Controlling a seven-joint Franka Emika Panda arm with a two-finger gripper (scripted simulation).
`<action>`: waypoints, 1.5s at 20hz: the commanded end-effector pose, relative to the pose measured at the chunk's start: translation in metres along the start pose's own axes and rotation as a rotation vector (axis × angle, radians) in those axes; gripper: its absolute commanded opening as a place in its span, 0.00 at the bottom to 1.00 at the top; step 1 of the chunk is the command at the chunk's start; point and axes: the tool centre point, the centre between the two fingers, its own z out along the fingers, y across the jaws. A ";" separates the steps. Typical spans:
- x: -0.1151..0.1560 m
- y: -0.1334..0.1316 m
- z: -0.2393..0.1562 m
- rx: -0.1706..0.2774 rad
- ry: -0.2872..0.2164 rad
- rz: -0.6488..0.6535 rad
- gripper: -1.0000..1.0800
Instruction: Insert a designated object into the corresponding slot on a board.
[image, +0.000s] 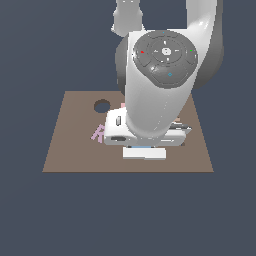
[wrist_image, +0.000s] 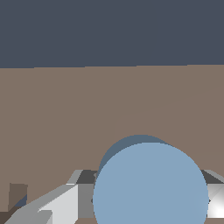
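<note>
Exterior view: the brown board is seen with the dark circular slot open near its far left; a pink R is partly hidden by the arm.

Wrist view: the light-blue disc is pinched between the gripper fingers (board close behind).

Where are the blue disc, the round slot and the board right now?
blue disc (wrist_image: 151, 183): wrist view, flat face.
round slot (image: 102, 106): exterior view, hole centre.
board (image: 70, 145): exterior view, bare surface near its left edge.
</note>
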 end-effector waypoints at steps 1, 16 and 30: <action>0.000 0.000 0.001 0.000 0.000 0.000 0.00; -0.001 0.017 -0.001 0.000 0.001 0.120 0.00; -0.026 0.082 -0.004 0.000 0.001 0.620 0.00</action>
